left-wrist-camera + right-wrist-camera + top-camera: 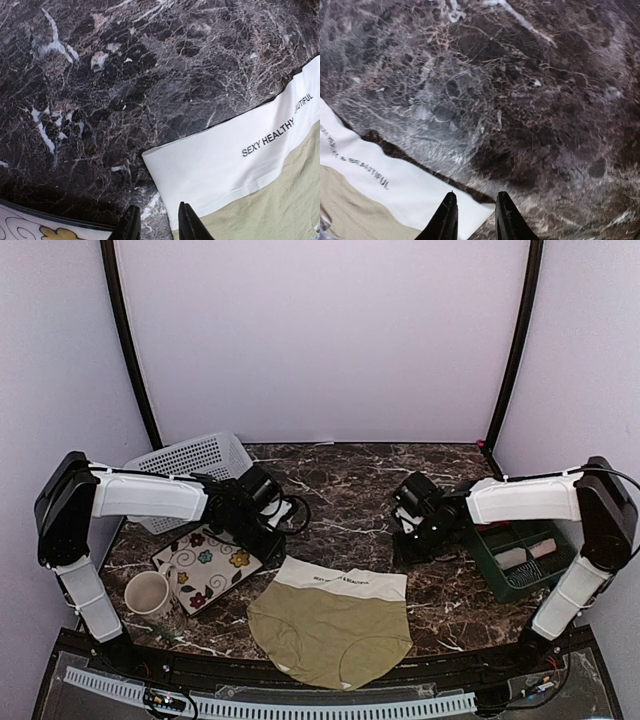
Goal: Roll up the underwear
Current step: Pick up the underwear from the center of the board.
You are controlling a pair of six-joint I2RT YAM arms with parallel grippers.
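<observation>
Dark veined marble covers the desk (350,490), with pale lilac walls closing it in. The left end effector (156,220) hangs just over the left corner of the waistband (225,165), its fingers a narrow gap apart with nothing between them. The right end effector (475,212) hangs the same way over the waistband's right corner, slightly parted and empty.

Between them the olive-khaki underwear (330,625) lies flat and spread out at the near middle of the desk. Its white band faces away from the arm bases and its leg openings face the near edge. No fold or turn shows in it, so I judge that rolling has not begun on this piece and all of it is left to do.

Right of the underwear a green bin (520,555) holds small bundles, too small to identify. I cannot pick out a pink garment anywhere.

Black capitals on the band read "SEXY HEALTHY", then a word that a crease breaks, ending "UTIFUL". The right wrist view gives "& BEAUTIFUL". Nothing else is legible.
</observation>
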